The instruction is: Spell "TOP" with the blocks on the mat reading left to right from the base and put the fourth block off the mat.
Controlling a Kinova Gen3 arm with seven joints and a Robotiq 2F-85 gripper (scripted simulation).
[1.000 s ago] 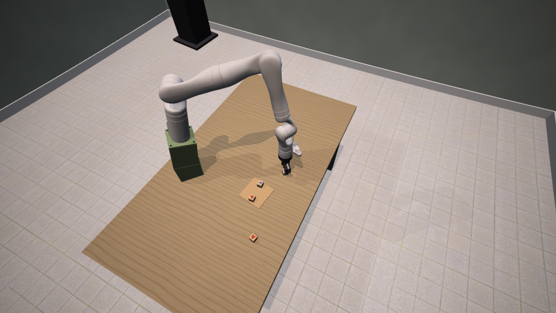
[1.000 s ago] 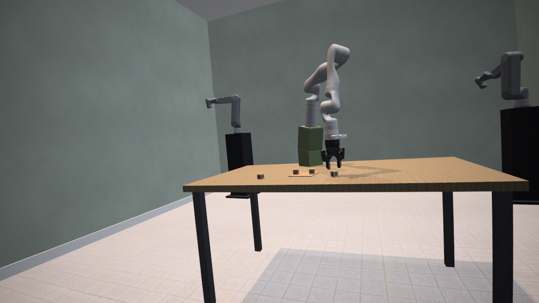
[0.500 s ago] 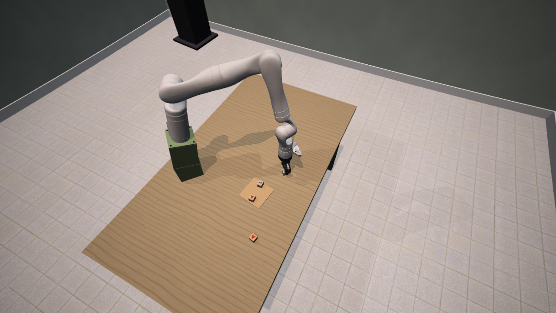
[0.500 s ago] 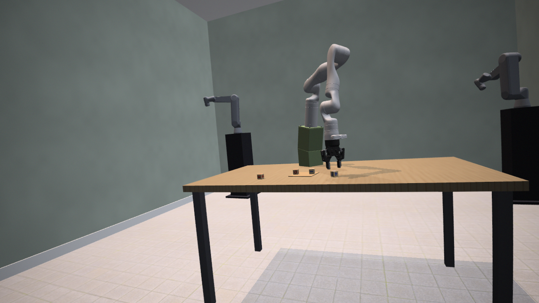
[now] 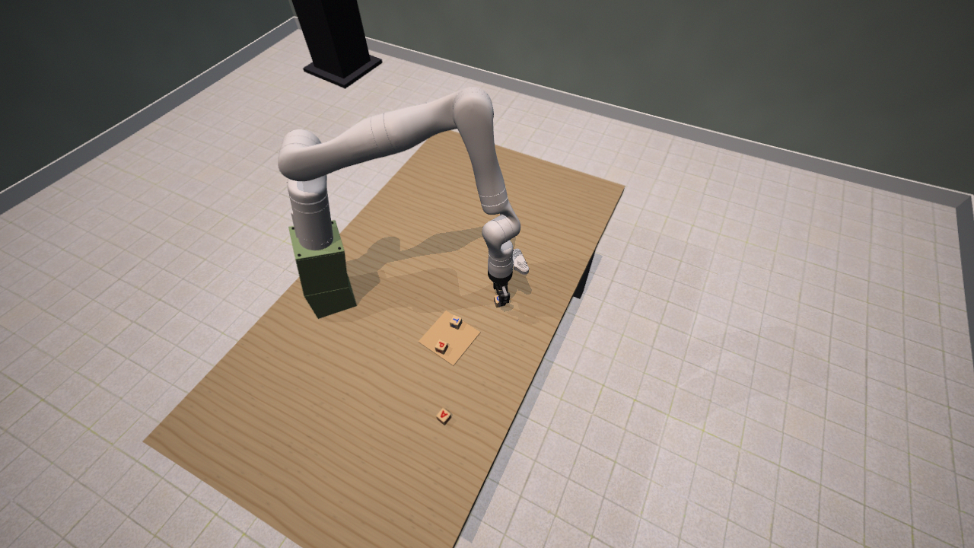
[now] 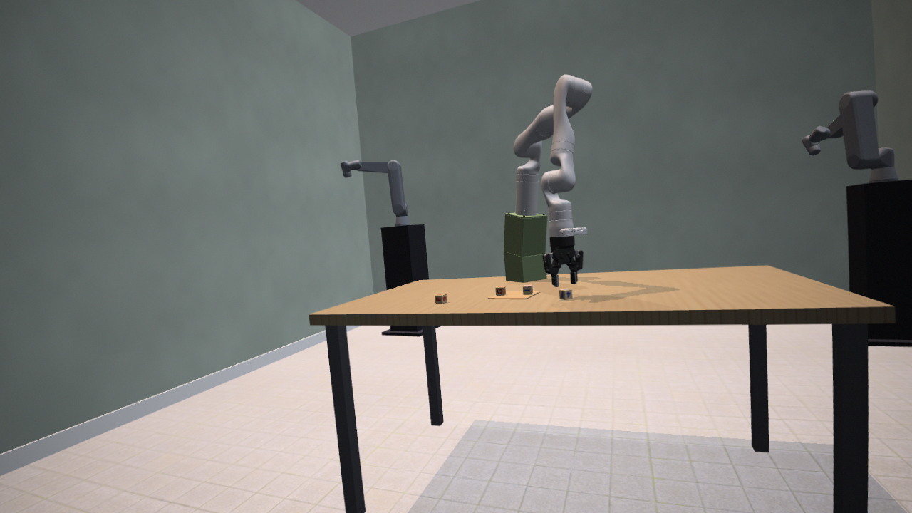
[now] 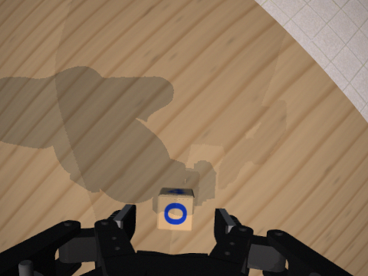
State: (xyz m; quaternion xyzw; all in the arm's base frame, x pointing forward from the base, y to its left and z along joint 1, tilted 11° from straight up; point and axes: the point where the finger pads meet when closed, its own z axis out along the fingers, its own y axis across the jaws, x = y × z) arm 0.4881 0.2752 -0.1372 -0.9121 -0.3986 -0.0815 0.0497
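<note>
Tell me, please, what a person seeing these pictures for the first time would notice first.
Probably the gripper, open and poised just above the O block, which sits on the bare table off the mat. Next, the T block and P block on the mat, with a gap between them.

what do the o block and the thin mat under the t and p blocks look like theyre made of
Small cube with the blue O: probably pale wood with a matte finish; its faces are plain tan and the ring looks painted on. No grain shows.

Thin tan square mat: possibly cardboard or cork; it lies flat, matte, with no visible weave. The look leaves it open.
</note>
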